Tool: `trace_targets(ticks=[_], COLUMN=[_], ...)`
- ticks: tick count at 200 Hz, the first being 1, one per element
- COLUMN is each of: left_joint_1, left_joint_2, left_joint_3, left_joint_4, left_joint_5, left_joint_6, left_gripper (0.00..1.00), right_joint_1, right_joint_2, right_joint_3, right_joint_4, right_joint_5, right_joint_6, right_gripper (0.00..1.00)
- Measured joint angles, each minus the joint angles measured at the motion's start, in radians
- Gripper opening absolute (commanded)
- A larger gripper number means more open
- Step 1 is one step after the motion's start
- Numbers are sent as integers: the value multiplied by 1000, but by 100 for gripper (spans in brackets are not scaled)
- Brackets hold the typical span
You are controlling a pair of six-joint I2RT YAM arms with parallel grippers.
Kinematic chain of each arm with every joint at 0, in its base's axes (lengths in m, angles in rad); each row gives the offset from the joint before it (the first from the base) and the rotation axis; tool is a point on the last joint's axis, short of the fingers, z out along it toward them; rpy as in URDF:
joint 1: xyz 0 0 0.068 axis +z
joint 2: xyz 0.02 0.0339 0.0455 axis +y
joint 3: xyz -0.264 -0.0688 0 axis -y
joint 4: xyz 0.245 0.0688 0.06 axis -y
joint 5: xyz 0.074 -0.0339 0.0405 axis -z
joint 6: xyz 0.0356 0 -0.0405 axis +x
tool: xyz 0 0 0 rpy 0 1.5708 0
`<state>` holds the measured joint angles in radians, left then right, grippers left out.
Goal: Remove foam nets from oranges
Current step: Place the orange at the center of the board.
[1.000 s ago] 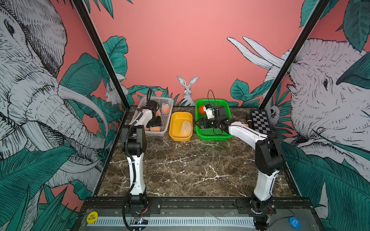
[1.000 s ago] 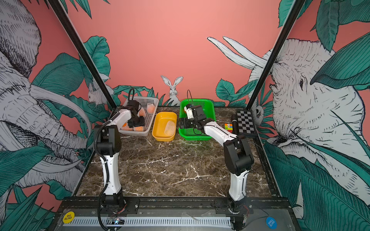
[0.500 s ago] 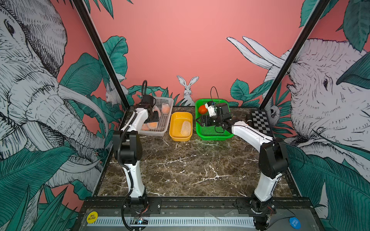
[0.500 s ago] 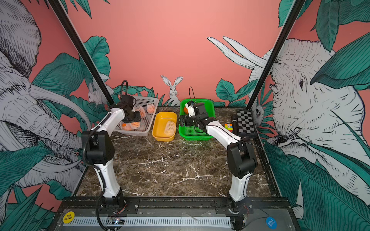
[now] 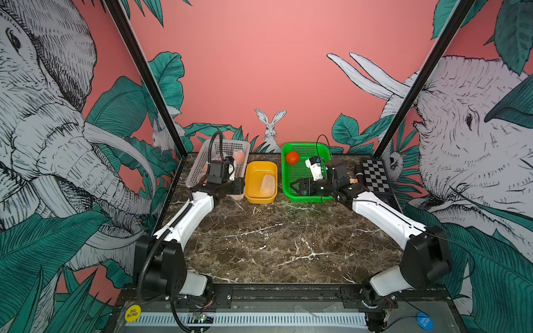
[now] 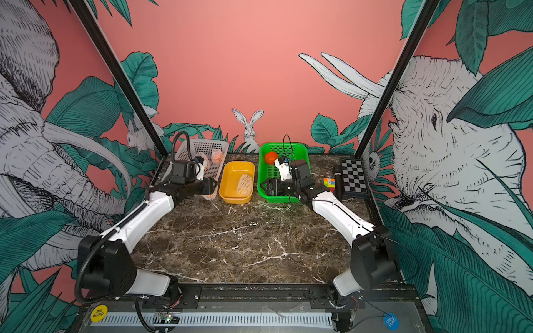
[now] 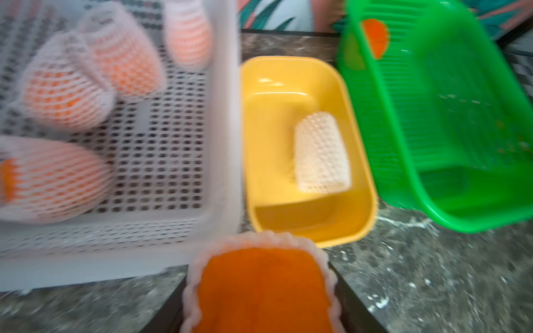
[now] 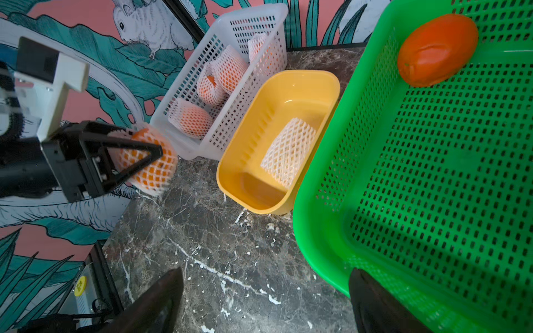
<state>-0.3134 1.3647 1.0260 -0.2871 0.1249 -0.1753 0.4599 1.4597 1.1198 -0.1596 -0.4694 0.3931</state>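
The netted orange [image 8: 155,173] is hanging just off the near right corner of the white basket [image 8: 268,57], above the table [image 8: 216,259], with the left claw [image 8: 147,144] clamping it across its middle. The loose end of the net [image 8: 153,187] seems to be pointing up. The right claw [image 5: 294,187] is hovering over the near left edge of the green basket [image 8: 317,253], jaws wide apart and empty, facing left. The orange is lying to its left, across the yellow tub [image 8: 253,187], so the free right arm is looking best placed to pinch that loose end.

Your foam net [image 8: 288,150] is white diamond mesh, the tub [image 8: 305,83] yellow, the perforated basket [image 8: 432,201] green, the tabletop [image 8: 216,259] dark, white-veined.
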Motion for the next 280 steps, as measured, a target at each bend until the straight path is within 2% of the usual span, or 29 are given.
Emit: trace_targets(ticks=[22,48,80,111,139,194,233,280], left_joint_1=[-118,-237,-374,-480,-513,-571,-582,-603], left_joint_2=[-94,-140,-139,-77,-3,66,81,169], left_joint_3=[-179,-332,-472,-542,-577,-594,-618,-623], left_joint_4=[158,322,514,684,795,869,890,948], left_joint_5=[15,10,1,14,33,39,39,30], left_joint_6=[21,70,138,184,200,232,245,231], left_gripper=[47,46,46,48,51,58,61,64], right_joint_1=[6,20,62,101,104,121,156,190], right_joint_2=[-78,-177,-281,-324,-325,-280,-189,-90], right_joint_3=[-80,-198,-348,-456,-497,-546,-558,-558], right_joint_4=[-7,13,90,174,211,299,367,424], right_joint_5=[-8,-24,-56,-89,-101,-129,-135,-137], right_joint_6=[4,-13,-81,-113,-105,-63,-30,-14], right_gripper=[90,90,90,91,91,90,90,90])
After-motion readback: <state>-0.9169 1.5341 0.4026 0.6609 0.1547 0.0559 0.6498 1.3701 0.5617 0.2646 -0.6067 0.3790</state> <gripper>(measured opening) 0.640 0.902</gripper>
